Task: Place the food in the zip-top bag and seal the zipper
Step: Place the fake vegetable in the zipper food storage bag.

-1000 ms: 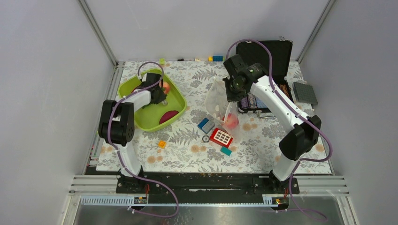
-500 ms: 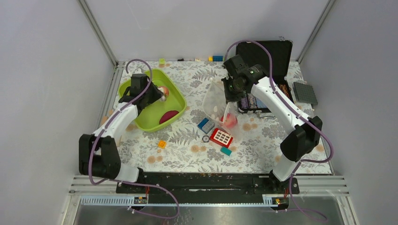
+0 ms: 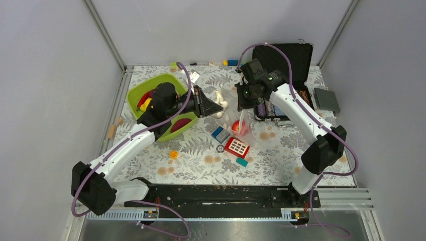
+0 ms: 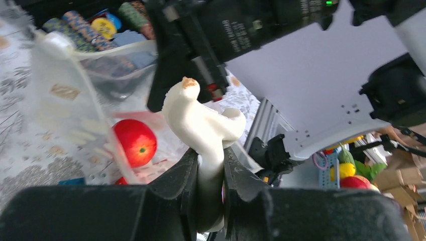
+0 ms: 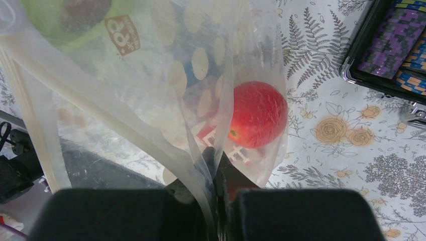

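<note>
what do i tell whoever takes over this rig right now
Left hand shut on a white toy food piece, near the bag. Right hand shut on the bag's edge, holding it up open. Done: one red fruit in the bag. Left: drop the white piece in, fetch the yellow piece and dark red piece from the green tub, then press the zipper shut.

The left arm (image 3: 125, 148) is bent and raised high, elbow out to the left and forearm reaching towards the middle. The left gripper (image 3: 210, 107) points right, its jaws clamped on a white food piece (image 4: 201, 120). The right arm (image 3: 296, 108) is folded, elbow out to the right and forearm reaching back left. The right gripper (image 3: 245, 100) aims down, pinching the bag (image 5: 150, 75) by its edge.
</note>
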Controlling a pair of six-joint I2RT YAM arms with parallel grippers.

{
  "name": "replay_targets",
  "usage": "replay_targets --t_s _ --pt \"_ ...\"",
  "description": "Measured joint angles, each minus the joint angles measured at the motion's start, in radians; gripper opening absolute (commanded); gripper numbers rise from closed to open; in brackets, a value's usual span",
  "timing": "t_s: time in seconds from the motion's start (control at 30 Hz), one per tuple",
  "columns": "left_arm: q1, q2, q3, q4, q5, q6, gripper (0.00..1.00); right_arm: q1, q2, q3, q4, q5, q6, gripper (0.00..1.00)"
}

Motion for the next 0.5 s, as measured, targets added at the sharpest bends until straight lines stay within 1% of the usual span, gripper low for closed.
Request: replay_targets --t_s 0.1,0.2,0.27,0.3,0.4,0.5 --pt "-0.027 0.019 0.008 0.047 0.038 -0.009 0.0 0.0 -0.004 -0.014 0.01 -0.006 0.007 0.08" --pt "-0.044 0.08 0.032 0.076 0.055 -0.026 0.01 0.0 -0.014 -0.036 0.028 -0.007 0.016 0.09" --pt "-0.052 0.138 0.051 0.074 0.061 -0.038 0.04 0.0 -0.022 -0.046 0.034 -0.008 0.024 0.11" --pt "-0.057 0.168 0.063 0.065 0.06 -0.039 0.1 0.0 -0.026 -0.049 0.037 -0.01 0.029 0.13" --pt "-0.067 0.218 0.076 0.008 0.044 -0.031 0.32 0.0 -0.039 -0.053 0.039 -0.014 0.036 0.15" --pt "-0.077 0.221 0.077 -0.057 0.012 -0.002 0.62 0.0 -0.053 -0.056 0.048 -0.014 0.04 0.16"
